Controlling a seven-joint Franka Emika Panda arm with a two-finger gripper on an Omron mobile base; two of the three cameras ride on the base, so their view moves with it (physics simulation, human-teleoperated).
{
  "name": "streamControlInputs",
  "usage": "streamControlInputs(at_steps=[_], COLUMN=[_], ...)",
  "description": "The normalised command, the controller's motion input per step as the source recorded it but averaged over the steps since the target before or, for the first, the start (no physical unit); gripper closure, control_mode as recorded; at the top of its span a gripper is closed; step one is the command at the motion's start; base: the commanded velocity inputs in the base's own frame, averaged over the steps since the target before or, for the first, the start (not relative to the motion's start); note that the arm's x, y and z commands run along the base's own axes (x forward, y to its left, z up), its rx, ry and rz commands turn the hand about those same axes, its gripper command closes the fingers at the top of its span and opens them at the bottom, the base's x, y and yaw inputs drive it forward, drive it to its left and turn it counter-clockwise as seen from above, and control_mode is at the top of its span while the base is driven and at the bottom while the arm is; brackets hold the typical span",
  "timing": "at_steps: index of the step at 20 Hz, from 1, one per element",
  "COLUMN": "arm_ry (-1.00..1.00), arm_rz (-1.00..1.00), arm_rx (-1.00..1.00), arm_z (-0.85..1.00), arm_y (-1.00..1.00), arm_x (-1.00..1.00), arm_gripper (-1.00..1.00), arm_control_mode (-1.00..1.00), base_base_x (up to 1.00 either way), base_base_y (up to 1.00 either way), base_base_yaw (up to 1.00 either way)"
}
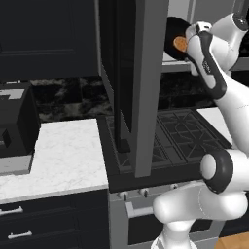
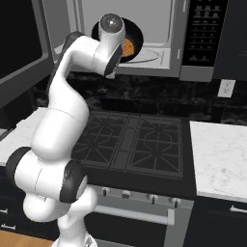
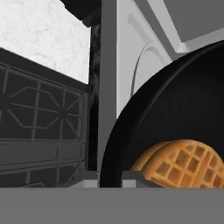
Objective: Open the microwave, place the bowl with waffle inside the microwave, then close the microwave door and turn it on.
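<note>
Here, in the left base view, the microwave door (image 1: 141, 82) hangs wide open left of the arm, whose hand carries the bowl (image 1: 174, 39). Right base view: bowl at the microwave's open front. Hand view: gripper (image 3: 109, 178) clamps the bowl's rim, waffle (image 3: 183, 162) just beyond.

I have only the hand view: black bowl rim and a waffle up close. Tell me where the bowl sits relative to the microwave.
Observer: The bowl is at the microwave's open cavity, tipped up above the turntable.
Operator: Report the door.
Observer: The microwave door stands wide open, swung out to the left over the stove.
Operator: Name what's right of the cavity.
Observer: The dark control panel.
</note>
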Motion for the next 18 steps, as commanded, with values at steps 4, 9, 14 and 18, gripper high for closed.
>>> streamControlInputs(at_steps=[4, 9, 14, 18], arm_ry=[-0.01, -0.02, -0.01, 0.00], arm_rz=[-0.09, -0.08, -0.03, 0.00], arm_rx=[-0.02, 0.00, 0.00, 0.00], arm_z=[0.00, 0.00, -0.07, -0.24], arm_y=[0.13, 0.08, 0.01, 0.03], arm_x=[0.58, 0.58, 0.37, 0.31], arm_gripper=[1.00, 1.00, 1.00, 1.00], arm_control_mode=[-1.00, -1.00, -1.00, -1.00], base_base_x=[0.00, 0.00, 0.00, 0.00], base_base_y=[0.00, 0.00, 0.00, 0.00], base_base_yaw=[0.00, 0.00, 0.00, 0.00])
